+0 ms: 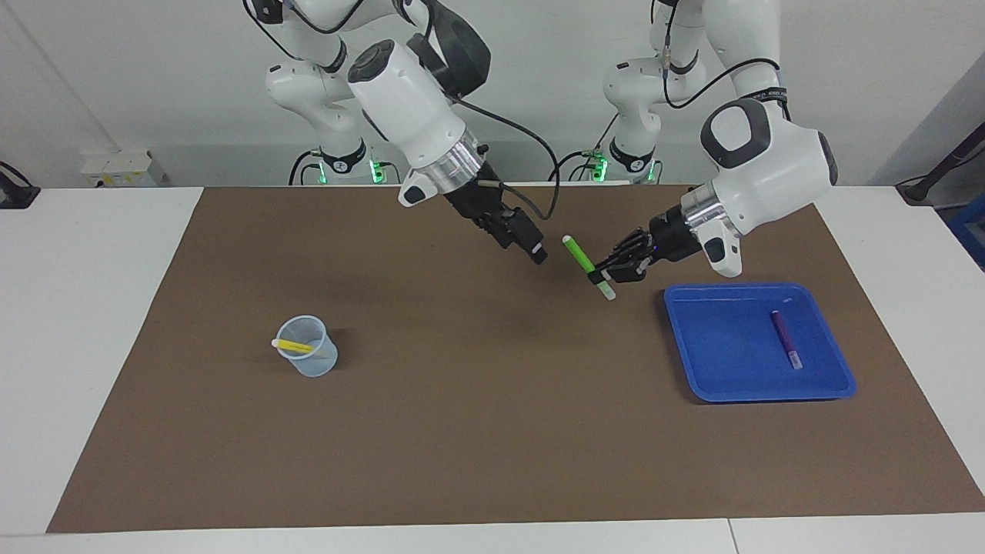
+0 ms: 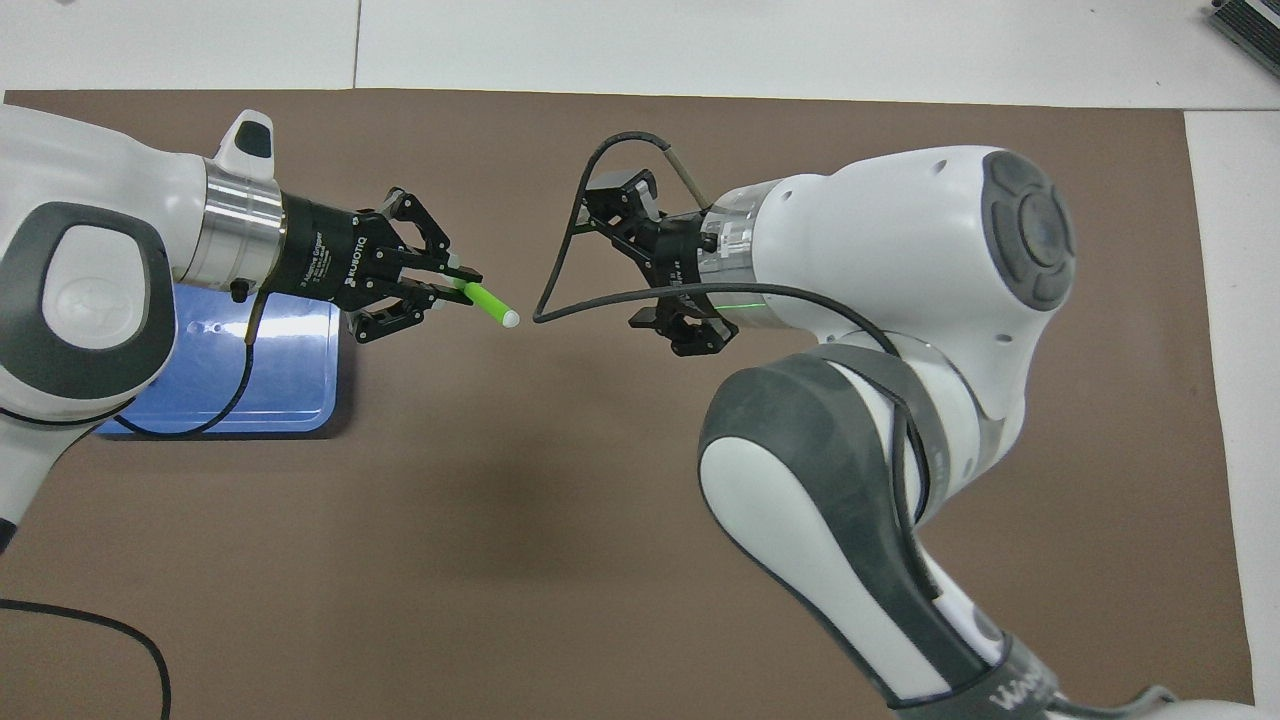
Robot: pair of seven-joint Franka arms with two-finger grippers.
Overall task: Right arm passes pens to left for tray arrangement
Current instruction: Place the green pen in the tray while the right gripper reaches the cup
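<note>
the left gripper (image 1: pixel 602 275) clamped the green pen (image 1: pixel 587 266) over the mat, at ten o'clock from the blue tray (image 1: pixel 689 362). the right gripper (image 1: pixel 536 252) hung wide beside it, apart.

tray (image 2: pixel 300 400): mostly under left arm | cup and purple pen: hidden overhead

Mat (image 1: pixel 462 431) on table (image 1: pixel 92 308), covering most of it. Tray (image 1: pixel 831 388) on mat toward left arm's end; one pen (image 1: pixel 786 338) flat in tray. Cup (image 1: pixel 308 358) on mat toward right arm's end, well apart from tray; another pen (image 1: pixel 294 346) inside cup, leaning on rim. Third pen (image 1: pixel 586 266) up in air over mat, tilted, in left gripper (image 1: pixel 608 275), just beside tray's corner. Right gripper (image 1: pixel 536 252) over mid-mat, near pen's free end, not touching.
</note>
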